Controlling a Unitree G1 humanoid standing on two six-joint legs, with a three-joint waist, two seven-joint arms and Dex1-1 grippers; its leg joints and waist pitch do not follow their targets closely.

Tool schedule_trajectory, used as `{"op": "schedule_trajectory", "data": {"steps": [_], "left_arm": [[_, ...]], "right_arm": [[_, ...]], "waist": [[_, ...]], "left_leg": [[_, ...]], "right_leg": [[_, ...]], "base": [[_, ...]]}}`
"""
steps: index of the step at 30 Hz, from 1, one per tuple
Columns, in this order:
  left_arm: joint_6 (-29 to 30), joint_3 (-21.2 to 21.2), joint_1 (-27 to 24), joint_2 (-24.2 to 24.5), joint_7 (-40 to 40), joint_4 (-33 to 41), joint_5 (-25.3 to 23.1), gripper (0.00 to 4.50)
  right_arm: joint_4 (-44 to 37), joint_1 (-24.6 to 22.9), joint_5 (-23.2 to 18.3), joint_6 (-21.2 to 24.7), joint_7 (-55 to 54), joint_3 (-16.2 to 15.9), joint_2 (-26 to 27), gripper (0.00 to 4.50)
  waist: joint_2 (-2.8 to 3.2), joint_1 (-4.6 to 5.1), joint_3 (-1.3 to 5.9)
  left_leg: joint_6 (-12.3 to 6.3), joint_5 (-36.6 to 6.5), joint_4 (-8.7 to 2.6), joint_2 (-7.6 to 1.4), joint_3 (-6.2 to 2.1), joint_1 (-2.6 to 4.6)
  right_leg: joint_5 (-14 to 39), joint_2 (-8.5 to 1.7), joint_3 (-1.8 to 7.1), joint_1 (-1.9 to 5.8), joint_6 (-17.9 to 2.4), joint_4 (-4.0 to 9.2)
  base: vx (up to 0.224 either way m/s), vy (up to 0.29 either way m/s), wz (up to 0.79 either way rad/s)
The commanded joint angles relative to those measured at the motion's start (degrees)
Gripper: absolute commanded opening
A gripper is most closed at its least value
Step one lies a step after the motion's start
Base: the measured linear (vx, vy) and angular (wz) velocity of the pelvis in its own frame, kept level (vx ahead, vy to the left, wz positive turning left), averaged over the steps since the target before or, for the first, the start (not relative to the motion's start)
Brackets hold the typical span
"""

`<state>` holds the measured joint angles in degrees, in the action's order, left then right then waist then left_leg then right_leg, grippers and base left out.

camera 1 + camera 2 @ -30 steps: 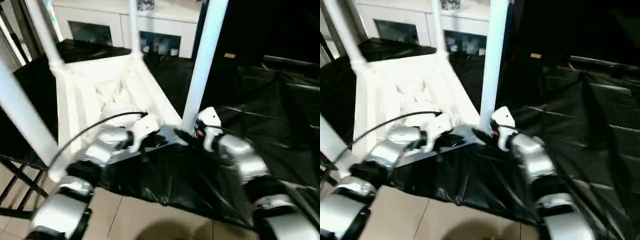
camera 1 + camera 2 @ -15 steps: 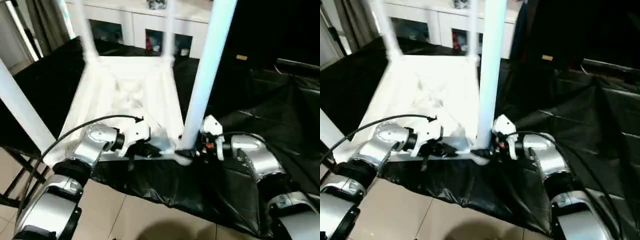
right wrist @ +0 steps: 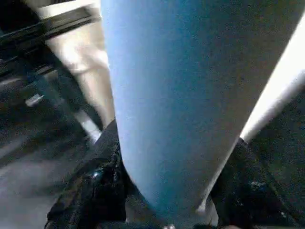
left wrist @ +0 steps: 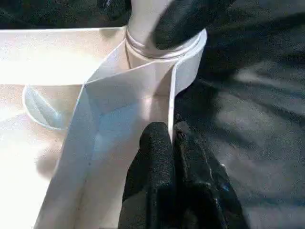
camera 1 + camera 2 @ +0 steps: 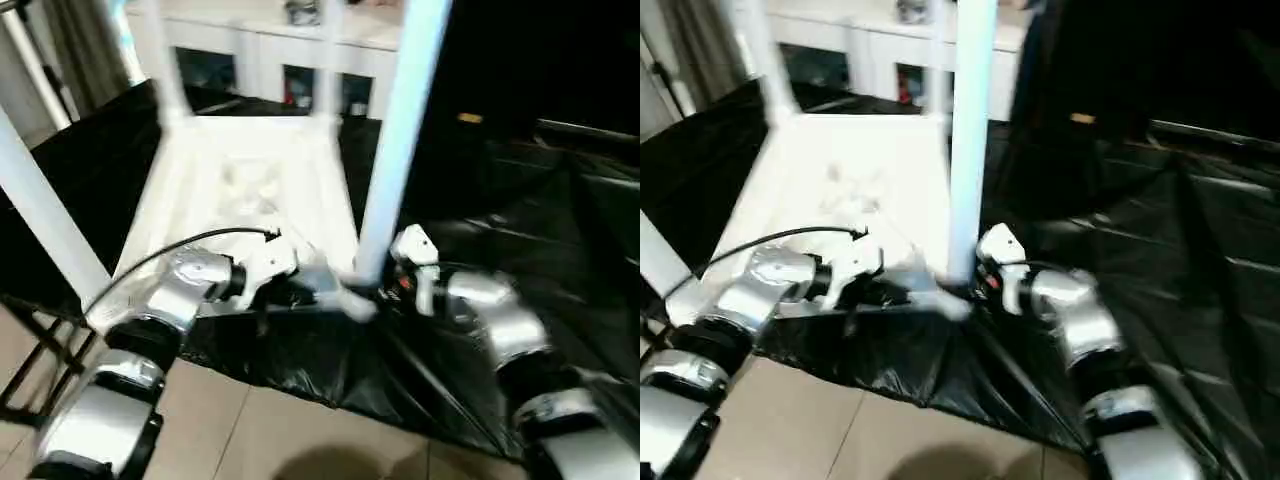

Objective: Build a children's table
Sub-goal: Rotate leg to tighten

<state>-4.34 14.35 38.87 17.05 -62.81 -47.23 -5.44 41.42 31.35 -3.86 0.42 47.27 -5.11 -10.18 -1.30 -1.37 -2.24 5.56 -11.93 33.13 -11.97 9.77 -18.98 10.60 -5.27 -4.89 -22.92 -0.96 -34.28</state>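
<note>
Closing in over the last second, the right fingers now straddle the near-right leg low down, one to each side of the tube and hard against it; earlier they stood wider beside it. The head camera has hardly moved meanwhile, so the room sits much the same in the eye views. The table itself has turned, its far end swinging to the right, still upside down on the black-draped bench, its four legs pointing up. The left gripper has kept its grip unchanged.

Those left fingers are pressed together on the thin wall of the table's rim, the white edge pinched between them. Just beyond their tips, along the same wall, rises the rounded corner socket with the near-right leg seated in it. One dark finger of the right gripper shows against that leg right above the socket.

From the right wrist the leg stands between the two black fingers, their inner faces against it on both sides, so the gripper holds the tube at roughly half its spread. A white cabinet stands well past the table's far end.
</note>
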Motion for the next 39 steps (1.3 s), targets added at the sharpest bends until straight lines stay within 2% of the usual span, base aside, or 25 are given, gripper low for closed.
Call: {"op": "schedule_trajectory", "data": {"steps": [1,2,3,5,6,8,10,12,15,16,18,22,24,26,28,30,32,34,36,39], "left_arm": [[4.70,0.91,-3.17,-3.99,6.54,3.54,-1.35,0.00],[5.51,1.00,-3.68,-4.63,7.41,4.40,-1.50,0.00],[6.07,1.17,-4.09,-5.26,8.02,5.16,-1.58,0.00],[7.41,1.12,-4.40,-6.81,10.24,6.07,-1.68,0.00],[8.28,1.12,-4.41,-8.07,12.06,6.49,-1.74,0.00],[9.16,1.17,-4.29,-9.76,14.29,6.80,-1.85,0.00],[9.52,1.41,-3.47,-12.00,16.63,6.02,-2.04,0.00],[9.16,1.62,-3.09,-12.18,17.17,5.58,-2.51,0.00],[8.84,1.52,-2.64,-11.54,17.61,5.26,-3.09,0.00],[8.66,1.50,-2.65,-11.24,17.37,5.27,-3.08,0.00],[7.92,1.46,-2.73,-10.19,16.34,5.18,-3.17,0.00],[6.85,1.41,-2.88,-8.25,13.75,5.11,-2.73,0.00],[4.48,1.66,-3.00,-6.27,8.28,4.91,-1.82,0.00],[3.91,1.76,-3.04,-5.68,6.51,4.91,-1.47,0.00],[2.16,2.15,-2.75,-3.89,1.73,4.60,-0.61,0.00],[0.98,2.72,-2.49,-2.63,-1.18,4.26,-0.51,0.00],[-0.21,2.96,-2.26,-1.35,-5.87,3.99,0.67,0.00],[-0.79,2.89,-1.94,-0.95,-7.76,3.29,1.14,0.00],[-0.69,3.06,-1.84,-0.64,-9.09,3.04,1.29,0.00],[-1.91,3.71,-1.65,0.17,-11.44,2.44,1.13,0.00]], "right_arm": [[4.10,-1.74,2.16,2.65,-14.90,1.88,3.83,1.99],[4.32,-1.79,2.25,2.69,-17.13,2.36,4.61,1.99],[4.46,-1.82,2.49,2.68,-18.84,2.60,5.36,1.98],[4.90,-1.71,2.95,2.85,-22.07,2.85,7.00,1.98],[5.30,-1.51,3.23,2.87,-24.44,2.89,8.23,1.98],[5.87,-1.10,3.53,2.89,-27.44,2.90,9.90,1.97],[6.71,0.00,3.87,2.84,-30.94,2.69,12.24,1.96],[6.75,0.33,4.01,2.67,-31.41,2.56,12.57,1.96],[6.59,0.90,4.69,1.08,-31.33,2.29,11.57,1.96],[6.56,0.98,4.13,0.57,-30.03,2.56,11.24,2.31],[6.08,0.99,3.77,-0.68,-26.95,2.57,9.67,2.66],[5.39,1.33,2.12,-0.54,-21.23,3.09,7.26,2.87],[4.36,1.29,1.54,-0.49,-13.21,1.21,4.31,3.13],[4.10,1.20,1.74,-0.87,-10.95,0.40,3.34,3.13],[3.23,0.64,1.84,-1.91,-2.22,-2.17,0.38,3.13],[2.79,0.28,1.93,-2.50,2.68,-3.64,-1.12,3.13],[2.20,0.00,1.90,-2.62,9.80,-5.44,-3.12,3.13],[1.66,-0.03,1.28,-1.80,14.24,-6.17,-4.08,3.13],[1.31,0.08,0.52,-0.96,15.93,-6.09,-4.24,3.13],[0.80,0.73,-0.82,0.31,20.07,-6.33,-4.75,2.96]], "waist": [[-0.06,0.29,2.18],[0.22,0.74,2.12],[0.02,1.20,2.16],[0.20,1.47,2.21],[0.19,1.54,2.14],[-0.01,1.53,2.10],[0.24,1.56,2.18],[0.15,1.62,2.22],[0.24,1.57,2.39],[0.24,1.53,2.38],[0.28,1.49,2.41],[0.25,1.26,2.63],[0.15,1.16,2.64],[0.24,1.04,2.84],[0.16,0.94,3.13],[0.48,0.83,3.30],[0.45,0.82,3.44],[0.58,0.44,3.49],[0.60,0.07,3.50],[0.48,-0.52,3.41]], "left_leg": [[-0.22,-16.83,-4.70,-1.25,-0.52,-0.69],[0.19,-17.52,-4.79,-1.23,-0.61,-0.66],[-0.03,-18.53,-4.67,-0.97,-0.57,-0.65],[-0.77,-19.65,-4.60,-0.93,-0.58,-0.44],[-0.91,-19.90,-4.60,-0.99,-0.44,-0.24],[-1.05,-20.23,-4.56,-0.75,-0.43,-0.35],[-1.07,-19.83,-4.67,-0.79,-0.49,-0.41],[-1.41,-20.01,-4.72,-0.78,-0.47,-0.46],[-1.75,-19.21,-4.74,-0.83,-0.37,-0.69],[-1.96,-19.01,-4.73,-0.86,-0.28,-0.68],[-2.10,-18.75,-4.73,-0.86,-0.23,-0.71],[-3.29,-16.72,-4.53,-0.99,0.07,-0.79],[-3.65,-16.11,-4.49,-0.96,0.09,-0.88],[-4.25,-14.55,-4.37,-0.99,0.11,-1.02],[-5.08,-10.74,-4.06,-1.05,0.33,-1.17],[-6.02,-9.00,-3.87,-1.17,0.32,-1.10],[-7.62,-5.89,-3.63,-1.29,0.43,-1.23],[-8.53,-4.82,-3.42,-1.41,0.58,-1.15],[-9.06,-4.22,-3.36,-1.57,0.65,-1.04],[-8.42,-5.41,-3.43,-1.70,0.76,-0.82]], "right_leg": [[30.86,-3.23,2.45,2.24,-6.10,5.84],[30.95,-3.16,2.32,2.06,-5.97,6.01],[31.44,-2.96,2.19,1.90,-5.74,6.22],[31.12,-2.85,2.18,1.73,-5.82,6.45],[30.29,-2.84,2.34,1.40,-6.23,6.49],[31.19,-2.73,2.20,1.48,-5.84,6.61],[30.80,-2.80,2.25,1.47,-5.59,6.63],[29.96,-2.71,2.22,1.53,-5.43,6.67],[26.96,-2.72,2.40,1.70,-6.23,6.35],[25.85,-2.72,2.47,1.71,-6.79,6.26],[25.16,-2.74,2.50,1.81,-7.11,6.22],[21.04,-2.73,2.70,2.07,-9.06,5.81],[20.74,-2.70,2.60,2.25,-9.62,5.73],[18.95,-2.85,2.69,2.42,-10.25,5.46],[12.58,-2.82,2.76,2.78,-12.31,4.69],[8.98,-2.78,2.68,2.94,-13.93,4.17],[1.99,-2.62,2.65,3.22,-16.30,3.28],[-0.69,-2.55,2.54,3.35,-17.22,2.91],[-1.75,-2.62,2.50,3.35,-17.91,2.71],[0.67,-2.81,2.56,3.29,-17.72,2.88]], "base": [[0.000,0.000,0.00],[0.000,0.000,0.00],[0.000,0.000,0.00],[0.000,0.000,0.00],[0.000,0.000,0.00],[0.000,0.000,0.00],[0.000,0.000,0.00],[0.000,0.000,0.00],[0.000,0.000,0.00],[0.000,0.000,0.00],[0.000,0.000,0.00],[0.000,0.000,0.00],[0.000,0.000,0.00],[0.000,0.000,0.00],[0.000,0.000,0.00],[0.000,0.000,0.00],[0.000,0.000,0.00],[0.000,0.000,0.00],[0.000,0.000,0.00],[0.000,0.000,0.00]]}}
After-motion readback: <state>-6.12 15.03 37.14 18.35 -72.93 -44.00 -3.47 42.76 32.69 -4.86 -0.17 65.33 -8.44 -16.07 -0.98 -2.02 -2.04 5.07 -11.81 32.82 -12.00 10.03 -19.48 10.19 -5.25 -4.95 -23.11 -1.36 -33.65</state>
